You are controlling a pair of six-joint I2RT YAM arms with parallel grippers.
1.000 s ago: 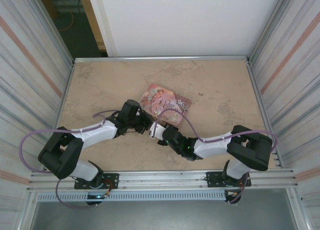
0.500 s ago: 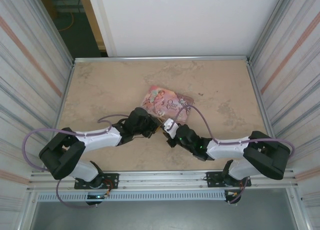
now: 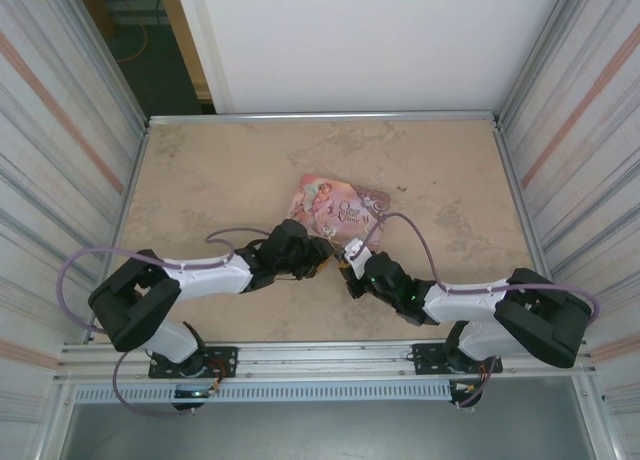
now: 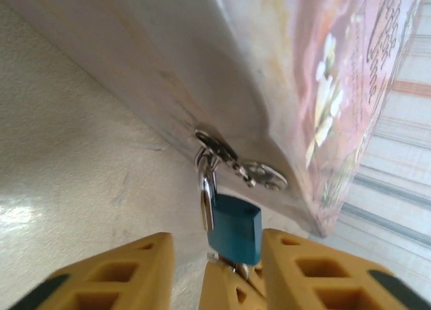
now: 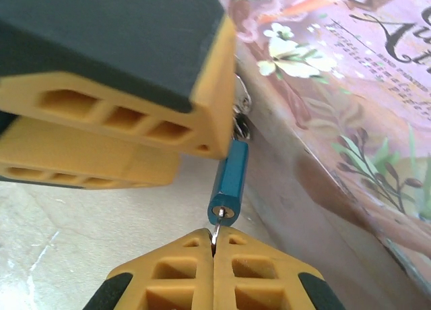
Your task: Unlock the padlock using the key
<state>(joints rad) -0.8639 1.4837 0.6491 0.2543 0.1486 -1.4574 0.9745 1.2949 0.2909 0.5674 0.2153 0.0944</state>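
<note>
Left fingers farther across beige table

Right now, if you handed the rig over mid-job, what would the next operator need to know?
Left gripper: open, its fingers straddling the small blue padlock with silvery metal shackle.
Right gripper: shut on the thin metal key, blade in the padlock's keyhole.
Padlock hangs from the metal hasp on the pink illustrated tin box.
Done: key inserted. Left: turn it and free the shackle; whether it has turned, cannot tell.
</note>
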